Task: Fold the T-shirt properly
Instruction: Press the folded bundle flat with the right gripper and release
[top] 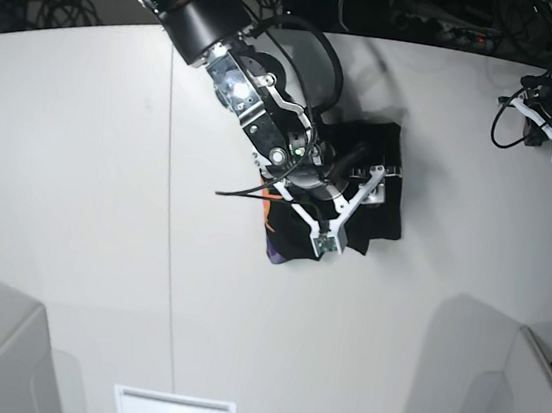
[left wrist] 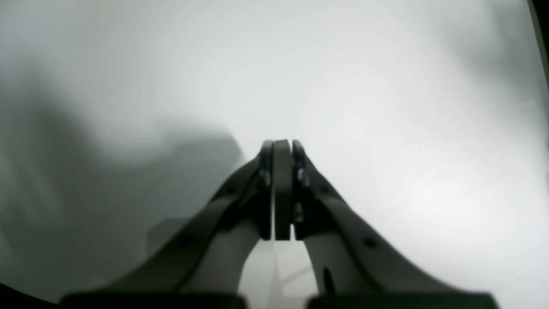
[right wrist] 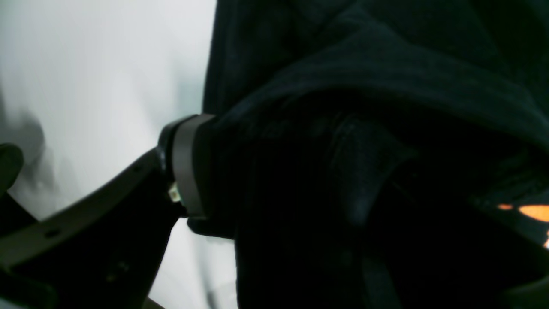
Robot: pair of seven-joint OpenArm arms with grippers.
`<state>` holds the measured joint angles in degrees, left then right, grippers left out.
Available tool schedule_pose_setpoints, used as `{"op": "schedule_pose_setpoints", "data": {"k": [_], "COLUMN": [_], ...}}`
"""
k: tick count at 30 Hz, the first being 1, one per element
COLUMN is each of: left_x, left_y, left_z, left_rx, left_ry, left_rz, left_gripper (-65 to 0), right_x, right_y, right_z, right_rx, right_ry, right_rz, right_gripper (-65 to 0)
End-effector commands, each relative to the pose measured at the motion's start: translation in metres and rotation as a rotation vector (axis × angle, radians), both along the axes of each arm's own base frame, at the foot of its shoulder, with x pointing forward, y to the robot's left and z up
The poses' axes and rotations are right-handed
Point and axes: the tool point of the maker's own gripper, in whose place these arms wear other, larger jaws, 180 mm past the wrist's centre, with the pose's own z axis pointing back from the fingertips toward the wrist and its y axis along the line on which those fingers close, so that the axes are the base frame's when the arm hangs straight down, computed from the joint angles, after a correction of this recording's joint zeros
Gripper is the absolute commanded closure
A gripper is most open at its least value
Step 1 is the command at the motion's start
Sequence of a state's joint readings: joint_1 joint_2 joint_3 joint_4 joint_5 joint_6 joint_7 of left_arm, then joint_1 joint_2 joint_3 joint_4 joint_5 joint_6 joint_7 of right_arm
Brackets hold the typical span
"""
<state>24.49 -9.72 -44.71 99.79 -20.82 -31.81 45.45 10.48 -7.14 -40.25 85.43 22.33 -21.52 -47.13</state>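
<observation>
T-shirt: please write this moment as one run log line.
T-shirt: bunched on table | right gripper: part open, at T-shirt | left gripper: shut, empty, away from T-shirt
</observation>
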Motion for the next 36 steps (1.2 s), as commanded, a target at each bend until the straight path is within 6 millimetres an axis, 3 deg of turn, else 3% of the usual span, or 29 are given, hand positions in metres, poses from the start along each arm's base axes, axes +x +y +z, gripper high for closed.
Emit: {"op": "schedule_pose_setpoints", "data": {"k": [1, 7, 14, 17, 20, 25, 28, 30, 33, 36], "left_x": [0.005, 0.007, 0.006, 0.007, 0.008, 0.007, 0.006, 0.006, 0.005, 0.007], "left_y": [0.004, 0.002, 0.004, 0.004, 0.003, 0.003, 0.003, 0.003, 0.003, -0.001], "left_z": [0.01, 0.01, 0.011, 0.011, 0.011, 0.011, 0.01, 0.01, 0.01, 0.011], "left_rx": [0.019, 0.018, 0.019, 0.019, 0.018, 0.019, 0.018, 0.017, 0.018, 0.01], "left_ry": [-0.033, -0.035, -0.036, -0.038, -0.04, -0.037, -0.035, -0.036, -0.035, -0.039], "left_rz": [-0.012, -0.017, -0.012, -0.011, -0.015, -0.013, -0.011, -0.011, -0.012, -0.021], "left_gripper": [0.0, 0.0, 0.0, 0.0, 0.0, 0.0, 0.0, 0.0, 0.0, 0.0], "right_x": [0.005, -0.007, -0.023, -0.046, -0.053, -0.036, -0.008, 0.011, 0.024, 0.016], "right_y": [0.015, 0.038, 0.068, 0.092, 0.097, 0.064, 0.03, 0.009, -0.011, -0.011], "right_z": [0.018, 0.027, 0.043, 0.064, 0.087, 0.1, 0.102, 0.099, 0.083, 0.067], "right_rx": [0.047, 0.087, 0.087, 0.126, 0.182, 0.202, 0.223, 0.224, 0.2, 0.187], "right_ry": [-0.037, -0.024, -0.128, -0.194, -0.241, -0.287, -0.28, -0.266, -0.23, -0.185], "right_rz": [0.022, 0.107, 0.239, 0.403, 0.447, 0.377, 0.229, 0.137, 0.072, 0.07], "right_gripper": [-38.3, -38.3, -38.3, -38.4, -38.4, -38.3, -36.5, -26.6, 0.0, 0.0]}}
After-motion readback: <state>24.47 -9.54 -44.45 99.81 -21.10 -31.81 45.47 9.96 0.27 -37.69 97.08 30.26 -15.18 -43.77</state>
